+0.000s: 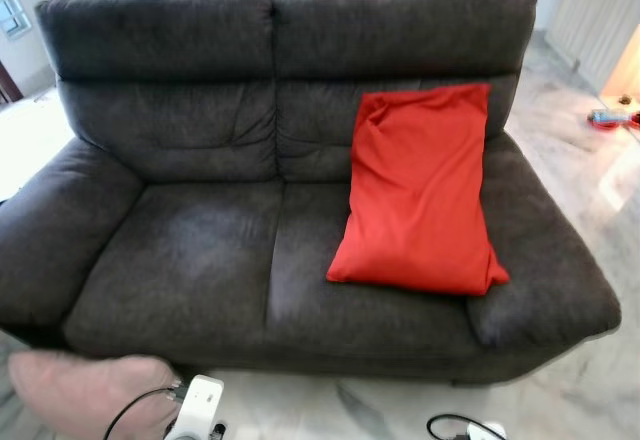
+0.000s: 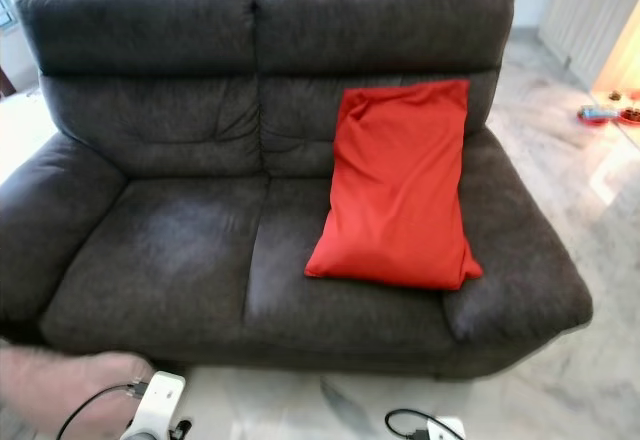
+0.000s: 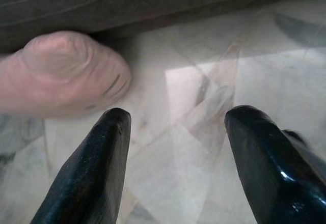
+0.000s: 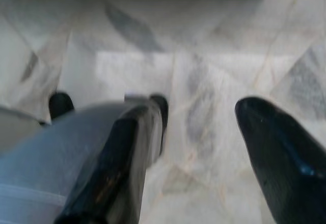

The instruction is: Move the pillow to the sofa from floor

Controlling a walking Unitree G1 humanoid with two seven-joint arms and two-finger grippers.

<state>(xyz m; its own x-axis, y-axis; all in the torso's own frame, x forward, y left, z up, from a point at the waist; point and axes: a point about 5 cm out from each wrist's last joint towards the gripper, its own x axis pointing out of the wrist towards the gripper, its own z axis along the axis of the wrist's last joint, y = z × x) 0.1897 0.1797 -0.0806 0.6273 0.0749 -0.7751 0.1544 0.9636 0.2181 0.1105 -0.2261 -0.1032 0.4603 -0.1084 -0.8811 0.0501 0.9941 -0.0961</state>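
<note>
- Left eye view gives us one dark grey two-seat sofa [image 1: 200, 250] with one red pillow [image 1: 420, 190] on it, propped against the backrest on the robot's right-hand seat.
- We count a second pillow, a pale pink one [image 1: 85, 390], lying on the marble floor [image 1: 330, 405] just in front of the sofa's left end.
- Our left gripper [image 3: 175, 147] hangs over the floor right beside that pink pillow, both black fingers [image 3: 91, 173] spread wide with nothing between them.
- Our right gripper [image 4: 201, 147] is also over bare floor, fingers apart and holding nothing.
- Off to the right we can see a couple of small dishes [image 1: 607, 118] on the floor, too small to make out.
</note>
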